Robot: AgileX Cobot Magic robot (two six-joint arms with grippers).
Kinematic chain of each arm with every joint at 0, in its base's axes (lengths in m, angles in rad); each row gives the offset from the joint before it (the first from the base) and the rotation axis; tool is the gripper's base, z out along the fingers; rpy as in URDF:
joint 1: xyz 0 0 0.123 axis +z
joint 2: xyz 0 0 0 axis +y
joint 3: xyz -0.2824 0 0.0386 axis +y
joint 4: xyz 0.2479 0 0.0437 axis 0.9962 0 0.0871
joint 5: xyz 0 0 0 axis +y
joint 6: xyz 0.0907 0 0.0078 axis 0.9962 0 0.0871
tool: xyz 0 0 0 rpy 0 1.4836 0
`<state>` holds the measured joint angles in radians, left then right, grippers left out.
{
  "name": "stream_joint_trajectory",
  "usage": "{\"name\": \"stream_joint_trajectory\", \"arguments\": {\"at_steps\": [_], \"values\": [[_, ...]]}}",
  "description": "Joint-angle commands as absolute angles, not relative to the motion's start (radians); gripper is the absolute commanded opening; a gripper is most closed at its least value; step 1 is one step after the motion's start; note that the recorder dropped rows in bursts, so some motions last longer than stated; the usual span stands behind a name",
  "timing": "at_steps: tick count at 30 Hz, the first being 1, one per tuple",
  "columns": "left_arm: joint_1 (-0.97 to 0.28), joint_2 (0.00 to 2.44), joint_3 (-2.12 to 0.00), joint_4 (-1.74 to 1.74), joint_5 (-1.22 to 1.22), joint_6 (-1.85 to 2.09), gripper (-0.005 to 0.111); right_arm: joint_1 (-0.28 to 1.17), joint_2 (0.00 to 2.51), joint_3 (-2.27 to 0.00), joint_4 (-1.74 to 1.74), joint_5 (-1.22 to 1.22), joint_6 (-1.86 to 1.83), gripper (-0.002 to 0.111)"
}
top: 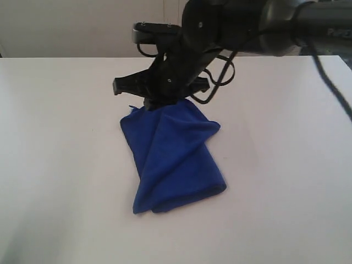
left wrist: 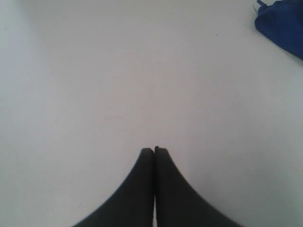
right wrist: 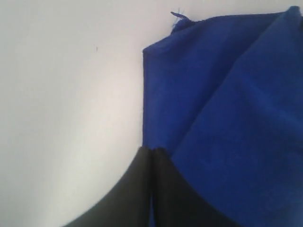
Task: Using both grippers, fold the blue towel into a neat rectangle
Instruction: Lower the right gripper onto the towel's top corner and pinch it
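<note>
Lying on the white table (top: pixel 55 165) is one blue towel (top: pixel 173 165), and it is the only cloth in sight. It is loosely folded over itself rather than squared off. Its near end is a rounded fold resting flat on the tabletop, with a second layer showing just under that edge. From there the cloth runs away from the exterior camera in a few soft diagonal creases, with one corner jutting out to the right side. At the far left corner a small thread loop (right wrist: pixel 179 15) sticks out.

Two grippers are visible across the three views. The right gripper (right wrist: pixel 151 150) sits above the towel's far end, reaching in from the upper right of the exterior view. Its two black fingers are pressed together, tips meeting in the air well above the cloth. No cloth is caught between them. Its arm (top: pixel 247 22) is the only one in the exterior view, and black cables (top: pixel 223 71) loop off it above the table. A pale wall (top: pixel 82 27) stands behind the table's far edge.

The left gripper (left wrist: pixel 154 149) shows only in its own wrist view. Its two fingers are closed tight over bare table and hold nothing. A corner of the towel lies well apart from them at the edge of that view.
</note>
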<state>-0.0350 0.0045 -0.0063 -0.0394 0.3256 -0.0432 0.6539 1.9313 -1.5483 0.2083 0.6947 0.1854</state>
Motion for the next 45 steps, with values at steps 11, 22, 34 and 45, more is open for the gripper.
{"name": "stream_joint_trajectory", "arguments": {"at_steps": [11,22,34,45], "values": [[-0.042,0.000,0.000,-0.044,0.336,-0.047,0.000,0.668,2.227,-1.760,0.311,0.455,0.397,0.000],[-0.042,0.000,0.000,-0.044,0.336,-0.047,0.000,0.645,2.301,-1.760,0.307,0.353,0.586,0.037],[-0.042,0.000,0.000,-0.044,0.336,-0.047,0.000,0.638,2.351,-1.760,0.348,0.291,0.632,0.041],[-0.042,0.000,0.000,-0.044,0.336,-0.047,0.000,0.638,2.353,-1.760,0.348,0.275,0.632,0.026]]}}
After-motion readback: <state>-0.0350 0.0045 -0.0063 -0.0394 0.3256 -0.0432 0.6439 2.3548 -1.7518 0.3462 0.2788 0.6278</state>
